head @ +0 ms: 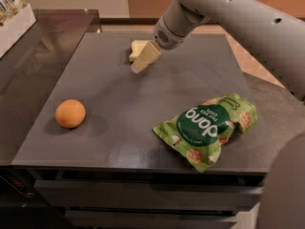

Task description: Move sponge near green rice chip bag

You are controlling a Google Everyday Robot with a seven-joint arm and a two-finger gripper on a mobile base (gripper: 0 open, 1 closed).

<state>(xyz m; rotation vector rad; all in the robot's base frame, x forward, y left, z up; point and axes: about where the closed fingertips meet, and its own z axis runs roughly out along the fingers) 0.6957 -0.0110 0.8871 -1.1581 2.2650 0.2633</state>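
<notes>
The robot's cream-coloured gripper is over the far middle of the flat dark grey tabletop, its tip just in front of the small pale yellow foam sponge and overlapping it in view. It is not grasping the sponge, but whether it is released or clenched cannot be told. The glossy light green rice chip bag lies well apart at near right, and a round orange fruit sits at near left.
</notes>
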